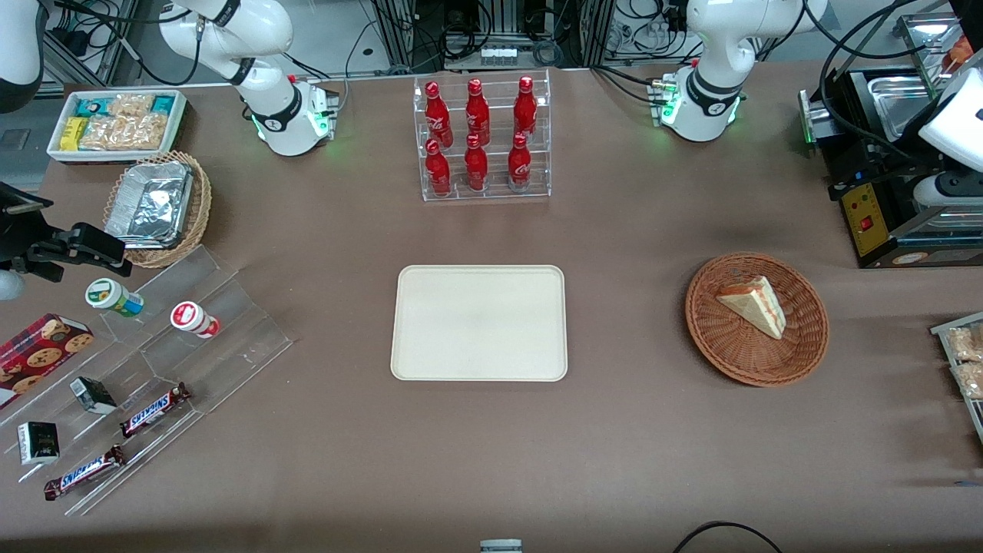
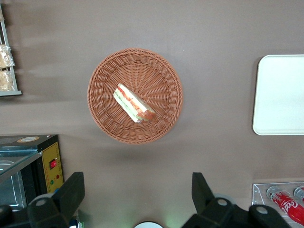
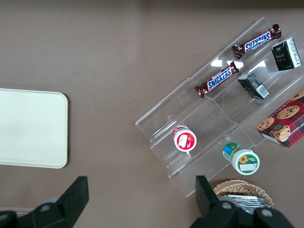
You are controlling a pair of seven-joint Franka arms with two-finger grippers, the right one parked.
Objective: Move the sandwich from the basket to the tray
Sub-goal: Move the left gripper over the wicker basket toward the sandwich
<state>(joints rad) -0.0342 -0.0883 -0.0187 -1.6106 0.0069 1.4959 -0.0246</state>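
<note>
Nearest the front camera, toward the parked arm's end: clear acrylic step stand point(image 1: 153, 361) with two Snickers bars point(image 1: 153, 409), two small dark boxes point(image 1: 92, 394) and two lidded cups point(image 1: 196, 319); cookie box point(image 1: 34, 355) beside it

Mid-table: cream tray point(image 1: 479, 322), flat, nothing on it

Level with the tray, toward the working arm's end: reddish-brown wicker basket point(image 1: 756, 319), well apart from the tray; sandwich point(image 1: 754, 305) lying inside, on the woven bottom, filling layers showing on its cut side in the left wrist view point(image 2: 134, 103)

High above the table, looking straight down on the basket point(image 2: 135, 95): gripper point(image 2: 137, 194), fingers point(image 2: 71, 192) spread wide, holding nothing, clear of sandwich and basket

Farther from the front camera: clear rack of red bottles point(image 1: 480, 137), tan wicker basket holding foil trays point(image 1: 157, 206), white bin of snack packets point(image 1: 117, 123)
</note>
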